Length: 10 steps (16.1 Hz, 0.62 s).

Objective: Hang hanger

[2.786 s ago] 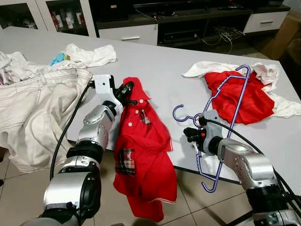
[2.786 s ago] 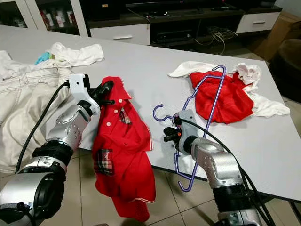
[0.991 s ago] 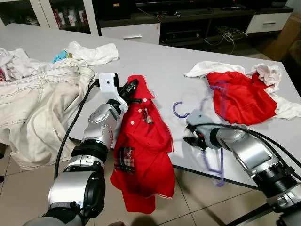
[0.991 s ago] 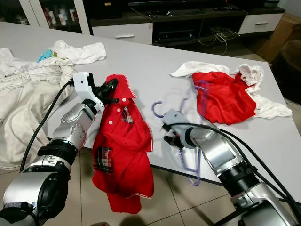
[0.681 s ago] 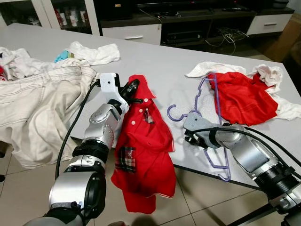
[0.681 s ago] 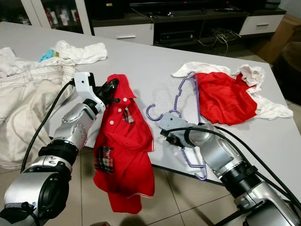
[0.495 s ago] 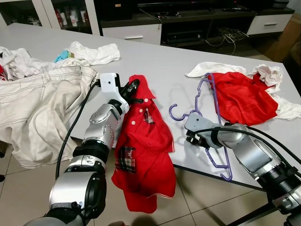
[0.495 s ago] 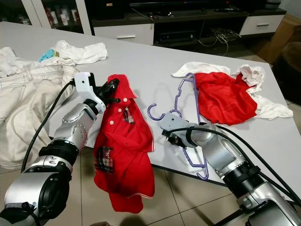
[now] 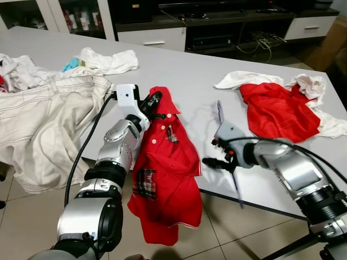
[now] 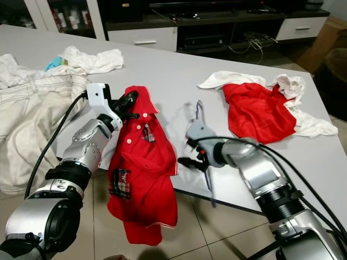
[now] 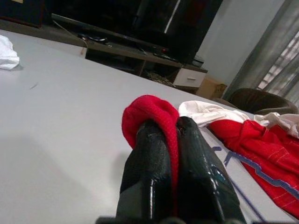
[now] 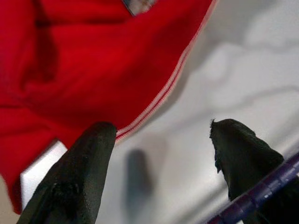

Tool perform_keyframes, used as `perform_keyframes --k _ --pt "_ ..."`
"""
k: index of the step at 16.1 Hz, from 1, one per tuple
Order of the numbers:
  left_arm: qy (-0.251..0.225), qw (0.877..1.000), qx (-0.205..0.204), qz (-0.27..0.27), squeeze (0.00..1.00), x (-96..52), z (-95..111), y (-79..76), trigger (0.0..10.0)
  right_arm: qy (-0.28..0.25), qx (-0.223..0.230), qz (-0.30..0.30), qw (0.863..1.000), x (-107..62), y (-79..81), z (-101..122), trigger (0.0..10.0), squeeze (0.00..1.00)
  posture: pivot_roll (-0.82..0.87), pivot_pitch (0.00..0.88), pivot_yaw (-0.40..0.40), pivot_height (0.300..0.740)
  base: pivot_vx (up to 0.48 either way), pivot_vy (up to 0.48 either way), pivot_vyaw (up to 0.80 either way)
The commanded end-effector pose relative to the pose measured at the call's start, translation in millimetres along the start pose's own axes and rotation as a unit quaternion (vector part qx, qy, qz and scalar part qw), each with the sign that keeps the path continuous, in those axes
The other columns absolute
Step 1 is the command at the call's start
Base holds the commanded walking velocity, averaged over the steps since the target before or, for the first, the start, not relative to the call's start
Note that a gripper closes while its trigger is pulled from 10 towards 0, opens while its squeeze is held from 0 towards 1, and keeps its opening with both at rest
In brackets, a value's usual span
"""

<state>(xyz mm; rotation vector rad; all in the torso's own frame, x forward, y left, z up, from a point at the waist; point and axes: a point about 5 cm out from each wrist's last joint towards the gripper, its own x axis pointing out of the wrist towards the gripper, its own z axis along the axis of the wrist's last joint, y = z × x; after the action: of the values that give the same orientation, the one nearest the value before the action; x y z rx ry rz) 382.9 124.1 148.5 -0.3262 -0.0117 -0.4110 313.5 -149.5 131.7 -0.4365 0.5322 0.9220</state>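
A red polo shirt [image 9: 168,162] droops over the front edge of the grey table [image 9: 179,70]. My left gripper [image 9: 153,103] is shut on its collar [image 11: 152,114], holding it just above the tabletop. A thin purple hanger [image 9: 219,111] appears edge-on to the right of the shirt, its lower end [image 9: 237,189] reaching past the table edge. My right gripper [image 9: 212,161] is at the hanger, pointing toward the shirt's hem. In the right wrist view its fingers [image 12: 79,172] stand wide apart and the purple bar [image 12: 261,191] lies across one of them.
A second red garment [image 9: 279,111] on white cloths [image 9: 312,86] lies at the table's right. Beige jeans [image 9: 38,119] and a white shirt [image 9: 108,60] cover the left side. A dark TV cabinet [image 9: 217,32] stands behind the table; tiled floor lies below.
The hanger has turned from lying flat with its hook showing to edge-on. My right gripper has shifted slightly toward the red shirt. My left gripper has kept its hold on the collar.
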Motion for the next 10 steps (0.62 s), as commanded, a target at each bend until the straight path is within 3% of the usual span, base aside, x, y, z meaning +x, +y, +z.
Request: perform_keyframes --k 1,3,4,5,6,7,9,10 --pt "-0.017 1.000 0.008 -0.010 0.00 3.1 9.2 -3.9 0.0 -0.016 -0.001 0.004 1.000 -4.8 -1.1 6.7 10.0 0.00 -0.06 0.000 -0.007 0.740 0.000 0.000 0.00" --pt "-0.017 1.000 0.008 -0.010 0.00 3.0 9.1 -3.7 0.0 -0.017 -0.007 0.010 1.000 -6.5 -0.7 8.1 10.0 0.00 -0.06 0.000 -0.006 0.740 0.000 0.000 0.00" --pt "-0.016 1.000 0.008 -0.012 0.00 3.3 9.0 -4.7 0.0 0.028 -0.092 0.018 0.995 -11.2 1.3 2.4 10.0 0.00 -0.07 0.000 -0.001 0.740 0.000 0.000 0.00" --pt "-0.016 1.000 0.008 -0.014 0.00 3.9 9.4 -5.5 0.0 0.063 -0.144 0.010 0.987 -13.5 -0.3 -2.9 10.0 0.00 -0.07 0.000 -0.001 0.740 0.000 0.000 0.00" --pt "-0.016 1.000 0.008 -0.014 0.00 4.1 9.6 -5.5 0.0 0.072 -0.155 0.005 0.985 -13.8 -1.6 -3.9 10.0 0.00 -0.07 0.000 -0.001 0.740 0.000 0.000 0.00" --pt "-0.017 1.000 0.008 -0.015 0.00 4.5 10.1 -5.8 0.0 0.121 -0.241 -0.039 0.962 -18.0 -12.5 -8.2 10.0 0.00 -0.07 0.000 -0.001 0.740 0.000 0.000 0.00" --pt "-0.017 1.000 0.008 -0.015 0.00 4.4 10.0 -6.0 0.0 0.142 -0.293 -0.060 0.944 -20.5 -17.6 -7.5 10.0 0.00 -0.07 0.000 0.000 0.740 0.000 0.000 0.00" --pt "-0.017 1.000 0.008 -0.015 0.00 4.3 9.7 -6.2 0.0 0.139 -0.344 -0.067 0.926 -21.4 -16.5 -0.2 10.0 0.00 -0.07 0.000 0.000 0.740 0.000 0.000 0.00"
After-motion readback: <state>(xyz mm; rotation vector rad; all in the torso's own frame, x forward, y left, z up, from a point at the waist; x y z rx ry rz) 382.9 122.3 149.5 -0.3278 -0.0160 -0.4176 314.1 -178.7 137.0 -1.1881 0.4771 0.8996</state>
